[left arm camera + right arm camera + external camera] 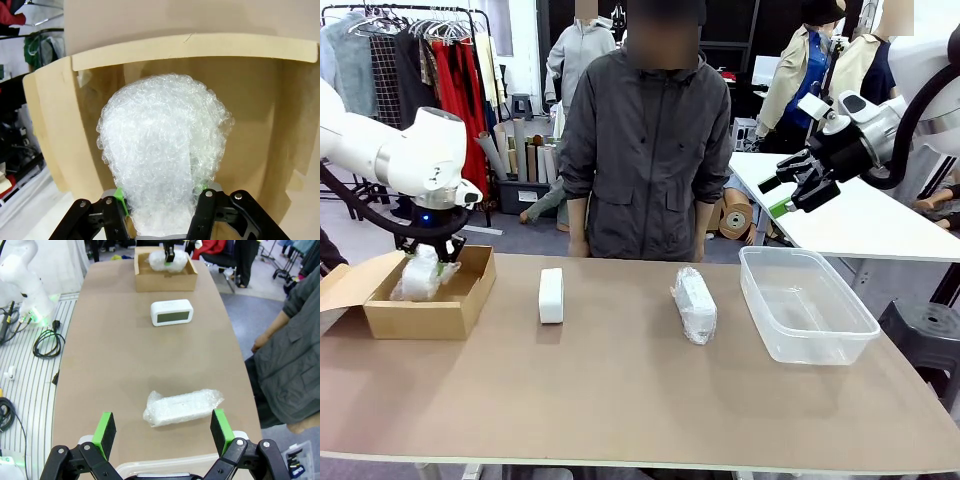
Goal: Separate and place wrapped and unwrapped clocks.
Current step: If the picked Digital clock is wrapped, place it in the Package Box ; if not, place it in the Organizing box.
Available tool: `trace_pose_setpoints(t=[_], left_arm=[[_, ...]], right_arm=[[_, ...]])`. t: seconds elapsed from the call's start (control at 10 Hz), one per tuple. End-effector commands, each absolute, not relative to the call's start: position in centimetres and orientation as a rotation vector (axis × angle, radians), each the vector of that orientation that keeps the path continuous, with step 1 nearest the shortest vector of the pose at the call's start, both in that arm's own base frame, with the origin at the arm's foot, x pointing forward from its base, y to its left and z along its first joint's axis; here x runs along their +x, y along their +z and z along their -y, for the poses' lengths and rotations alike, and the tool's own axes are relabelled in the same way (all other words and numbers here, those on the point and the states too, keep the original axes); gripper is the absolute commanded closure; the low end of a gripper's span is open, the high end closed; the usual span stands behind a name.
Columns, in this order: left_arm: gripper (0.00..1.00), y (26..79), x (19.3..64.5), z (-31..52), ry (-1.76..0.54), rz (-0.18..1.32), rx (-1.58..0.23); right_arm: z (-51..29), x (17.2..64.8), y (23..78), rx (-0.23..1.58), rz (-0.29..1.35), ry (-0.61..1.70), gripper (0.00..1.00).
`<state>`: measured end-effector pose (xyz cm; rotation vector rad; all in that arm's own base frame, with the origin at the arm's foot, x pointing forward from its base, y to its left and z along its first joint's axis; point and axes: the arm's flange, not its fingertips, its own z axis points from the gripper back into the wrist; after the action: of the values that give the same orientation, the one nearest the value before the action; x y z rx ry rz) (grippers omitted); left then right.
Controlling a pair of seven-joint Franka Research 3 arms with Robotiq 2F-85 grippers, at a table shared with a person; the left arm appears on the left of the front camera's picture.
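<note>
At the left edge of the front view, my left gripper [432, 258] is clamped on a wrapped clock [418, 276]. It hangs long axis down in the mouth of the box [425, 318], with walls close all round. At upper right, my right gripper [772, 198] stands apart. It is the nearer arm to the second wrapped clock [694, 305] beside the tub [820, 345]. The bare clock [551, 295] lies mid-table with open room around it.

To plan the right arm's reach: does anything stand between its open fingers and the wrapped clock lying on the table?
Nothing visible does. The right gripper hangs open above the clear bin, and bare table lies between the bin's rim and the wrapped clock.
</note>
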<state>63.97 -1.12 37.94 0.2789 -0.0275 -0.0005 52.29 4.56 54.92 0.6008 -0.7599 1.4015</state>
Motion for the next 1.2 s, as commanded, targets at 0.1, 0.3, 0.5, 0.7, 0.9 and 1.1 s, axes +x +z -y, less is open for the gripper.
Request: trace_pose_setpoints(t=[0.1, 0.3, 0.5, 0.7, 0.9, 1.1], left_arm=[[1.0, 37.7, 64.3, 0.4, 0.011, -0.009, 0.287], [0.92, 36.8, 63.8, 0.1, 0.019, -0.027, 0.285], [0.83, 36.2, 63.9, -0.1, 0.014, -0.038, 0.289], [0.58, 35.9, 64.2, -0.7, 0.012, -0.047, 0.284], [0.2, 35.7, 64.2, -1.2, 0.019, -0.054, 0.278], [0.0, 36.1, 64.0, -1.2, 0.008, -0.044, 0.268]], right_arm=[[-4.7, 52.2, 55.2, 0.601, 0.76, 1.406, 0.0], [-4.7, 52.2, 55.2, 0.601, 0.76, 1.406, 0.0], [-4.7, 52.2, 55.2, 0.601, 0.76, 1.406, 0.0], [-4.7, 52.2, 55.2, 0.601, 0.76, 1.406, 0.0], [-4.7, 52.2, 55.2, 0.601, 0.76, 1.406, 0.0], [-4.7, 52.2, 55.2, 0.601, 0.76, 1.406, 0.0]])
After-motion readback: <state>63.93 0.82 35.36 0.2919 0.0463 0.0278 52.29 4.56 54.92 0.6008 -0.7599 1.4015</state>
